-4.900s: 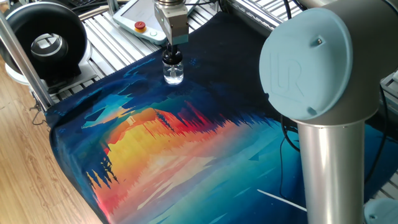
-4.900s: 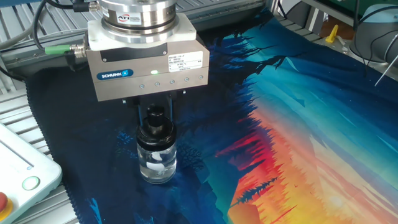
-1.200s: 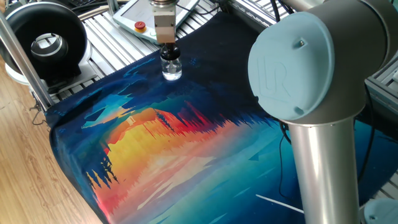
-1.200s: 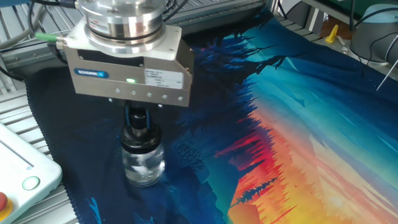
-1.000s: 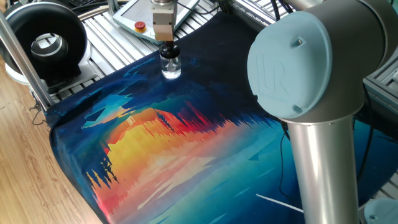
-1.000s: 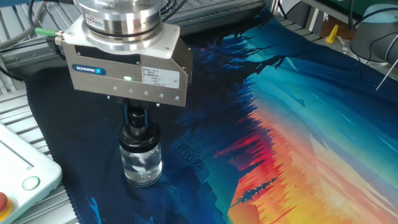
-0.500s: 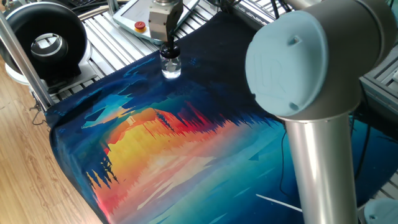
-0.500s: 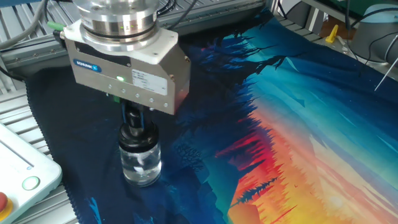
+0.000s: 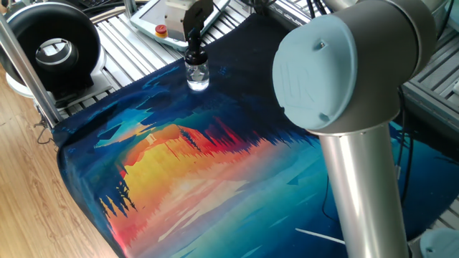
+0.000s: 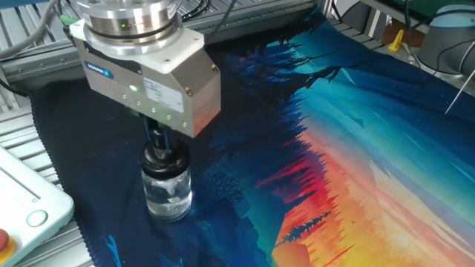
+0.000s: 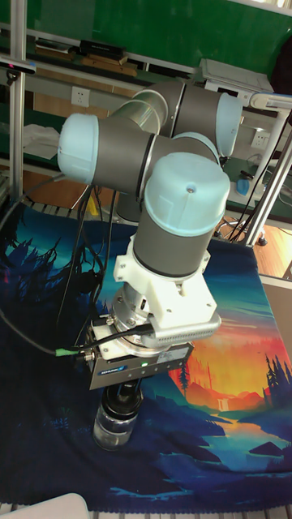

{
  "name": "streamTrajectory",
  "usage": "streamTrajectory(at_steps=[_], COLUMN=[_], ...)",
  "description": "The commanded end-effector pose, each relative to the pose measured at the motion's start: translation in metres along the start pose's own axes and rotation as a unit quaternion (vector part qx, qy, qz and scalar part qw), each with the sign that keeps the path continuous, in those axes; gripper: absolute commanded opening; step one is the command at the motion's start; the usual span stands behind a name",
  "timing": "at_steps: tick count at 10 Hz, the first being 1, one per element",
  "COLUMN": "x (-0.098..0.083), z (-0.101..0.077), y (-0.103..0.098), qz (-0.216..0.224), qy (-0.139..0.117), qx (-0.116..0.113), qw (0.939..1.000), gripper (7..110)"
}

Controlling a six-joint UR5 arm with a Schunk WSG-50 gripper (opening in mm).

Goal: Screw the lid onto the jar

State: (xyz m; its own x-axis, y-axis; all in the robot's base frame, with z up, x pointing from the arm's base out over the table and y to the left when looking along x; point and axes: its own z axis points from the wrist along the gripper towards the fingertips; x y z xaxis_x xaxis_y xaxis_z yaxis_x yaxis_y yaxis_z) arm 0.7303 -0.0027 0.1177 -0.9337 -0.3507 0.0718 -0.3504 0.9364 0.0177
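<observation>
The jar (image 9: 197,77), a small clear glass bottle, stands upright on the dark far corner of the colourful mat (image 9: 215,165). The black lid (image 9: 193,56) sits on its neck. My gripper (image 9: 193,49) comes straight down from above, its fingers shut on the lid. In the other fixed view, the grey gripper body hangs over the jar (image 10: 168,194) and the lid (image 10: 159,155) and the gripper's fingers show below it. The tall fixed view shows the jar (image 11: 112,430) under the gripper (image 11: 123,394), with the lid (image 11: 122,399) dark between the fingers.
A large black ring-shaped device (image 9: 50,44) stands at the back left behind a metal post (image 9: 20,56). A white pendant with a red button (image 9: 162,30) lies behind the jar on the slatted table. The mat's edge meets wooden floor on the left.
The gripper body has turned about its vertical axis while staying shut on the lid. The jar has shifted a little on the mat.
</observation>
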Motion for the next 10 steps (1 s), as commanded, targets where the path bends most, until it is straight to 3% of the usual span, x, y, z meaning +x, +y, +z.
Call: streamTrajectory(at_steps=[1,3,7,10], x=[-0.003,-0.004,-0.009,-0.018], z=[0.000,-0.001,-0.003,-0.004], y=[0.001,0.007,-0.005,-0.009], qz=[0.033,0.084,0.138,0.186], qy=[-0.002,-0.001,-0.010,-0.028], qx=[-0.011,-0.031,-0.020,-0.019], qw=[0.9994,0.9960,0.9902,0.9820], gripper=[7,7,7,7])
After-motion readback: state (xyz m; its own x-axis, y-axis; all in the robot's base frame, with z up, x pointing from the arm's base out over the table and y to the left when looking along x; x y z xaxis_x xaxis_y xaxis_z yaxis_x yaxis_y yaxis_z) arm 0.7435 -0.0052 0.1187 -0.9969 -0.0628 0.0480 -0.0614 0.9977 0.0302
